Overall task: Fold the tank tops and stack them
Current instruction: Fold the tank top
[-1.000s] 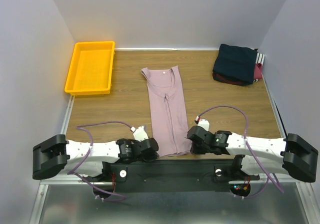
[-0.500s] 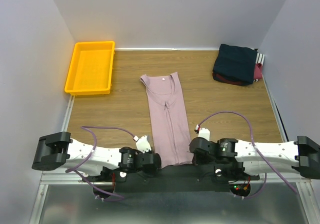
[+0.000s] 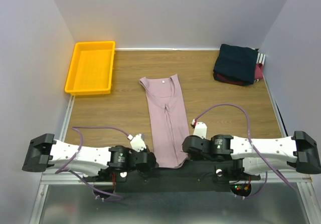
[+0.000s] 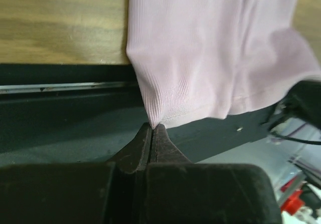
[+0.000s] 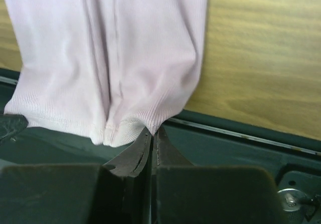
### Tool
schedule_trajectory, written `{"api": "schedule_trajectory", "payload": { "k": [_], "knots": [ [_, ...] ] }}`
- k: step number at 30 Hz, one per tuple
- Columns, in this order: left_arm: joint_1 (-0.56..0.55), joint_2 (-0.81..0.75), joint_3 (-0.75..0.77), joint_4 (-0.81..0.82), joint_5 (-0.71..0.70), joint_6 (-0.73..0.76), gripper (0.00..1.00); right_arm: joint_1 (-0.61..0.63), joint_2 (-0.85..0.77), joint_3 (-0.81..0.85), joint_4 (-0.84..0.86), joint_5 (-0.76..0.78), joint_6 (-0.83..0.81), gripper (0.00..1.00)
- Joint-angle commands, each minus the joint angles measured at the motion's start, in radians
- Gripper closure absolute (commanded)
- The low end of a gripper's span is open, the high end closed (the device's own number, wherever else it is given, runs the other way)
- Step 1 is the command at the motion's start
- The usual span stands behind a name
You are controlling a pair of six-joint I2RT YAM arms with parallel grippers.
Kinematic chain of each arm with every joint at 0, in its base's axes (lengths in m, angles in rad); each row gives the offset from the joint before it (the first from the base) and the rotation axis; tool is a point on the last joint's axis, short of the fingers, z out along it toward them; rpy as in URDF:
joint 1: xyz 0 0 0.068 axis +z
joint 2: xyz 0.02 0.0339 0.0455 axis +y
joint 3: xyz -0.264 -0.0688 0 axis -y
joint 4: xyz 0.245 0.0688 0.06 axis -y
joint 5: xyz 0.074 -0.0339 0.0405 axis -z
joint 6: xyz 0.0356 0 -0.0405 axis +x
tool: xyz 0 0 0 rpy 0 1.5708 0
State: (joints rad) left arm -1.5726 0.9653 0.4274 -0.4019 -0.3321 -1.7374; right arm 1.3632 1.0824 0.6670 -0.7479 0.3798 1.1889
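The pink tank top (image 3: 165,119) has been dragged nearer, hem overhanging.

Bare wood (image 3: 115,111) flanks pink top (image 3: 165,115); tray (image 3: 90,66) far-left, folded stack (image 3: 235,62) far-right block corners.

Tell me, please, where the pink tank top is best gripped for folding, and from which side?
At the two bottom hem corners, coming from the near table edge. The pink tank top lies flat on the table, neckline far, with its hem overhanging the near edge, so the cloth there can be pinched on both faces. The left gripper and right gripper each pinch one corner.
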Motion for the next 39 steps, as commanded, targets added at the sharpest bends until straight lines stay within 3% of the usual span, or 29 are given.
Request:
{"api": "schedule_trajectory", "payload": {
  "k": [1, 19, 39],
  "knots": [
    [0.066, -0.063, 0.034, -0.06, -0.088, 0.042, 1.0, -0.001, 0.053, 0.083, -0.01, 0.116, -0.023, 1.0],
    [0.528, -0.014, 0.114, 0.112, -0.101, 0.475, 1.0, -0.272, 0.174, 0.213, 0.156, 0.159, -0.305, 1.0],
    [0.813, 0.211, 0.298, 0.284, -0.035, 0.792, 1.0, -0.503, 0.399, 0.387, 0.343, 0.094, -0.511, 1.0]
  ]
}}
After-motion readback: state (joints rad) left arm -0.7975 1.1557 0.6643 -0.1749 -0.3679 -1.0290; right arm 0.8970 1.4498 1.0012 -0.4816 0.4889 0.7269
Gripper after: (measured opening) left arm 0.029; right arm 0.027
